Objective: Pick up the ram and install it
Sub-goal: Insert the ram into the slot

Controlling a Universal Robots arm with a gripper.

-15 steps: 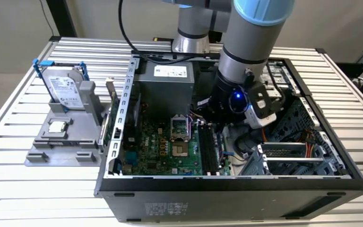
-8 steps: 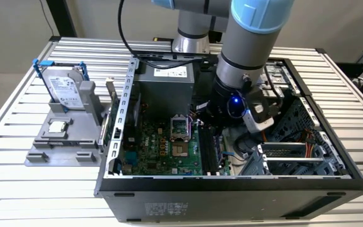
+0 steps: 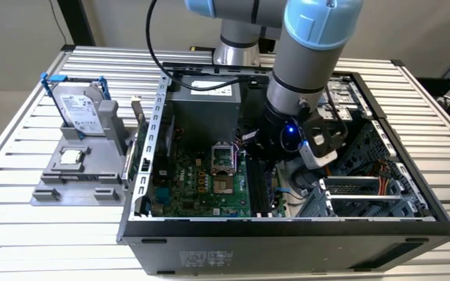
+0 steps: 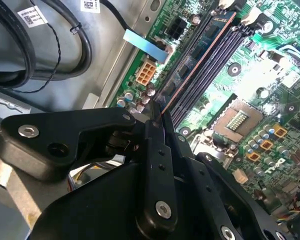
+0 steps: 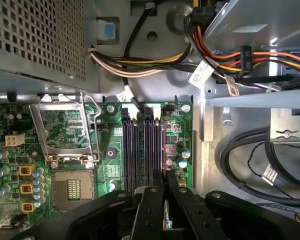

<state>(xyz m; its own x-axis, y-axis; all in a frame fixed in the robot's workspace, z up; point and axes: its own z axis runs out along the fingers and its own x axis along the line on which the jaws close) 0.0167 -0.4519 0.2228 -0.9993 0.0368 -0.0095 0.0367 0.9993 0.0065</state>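
My gripper (image 4: 157, 120) is down inside the open computer case (image 3: 287, 225), over the black memory slots (image 5: 137, 150) of the green motherboard (image 3: 201, 187). Its black fingers (image 5: 152, 200) are shut on the ram (image 4: 210, 37), a thin dark board seen edge-on. In both wrist views the ram (image 5: 163, 155) runs parallel to the slots, in line with the slot nearest the board's edge. Whether it sits in that slot I cannot tell. In the exterior view the arm's wrist (image 3: 292, 134) covers the fingers and the ram.
The processor socket (image 5: 65, 130) lies beside the slots. Bundled cables (image 5: 140, 60) and black hoses (image 4: 35, 45) run close by. A metal drive cage (image 3: 365, 193) stands on the exterior view's right. A silver hard drive (image 3: 80, 111) sits in a grey holder (image 3: 77, 175) outside the case.
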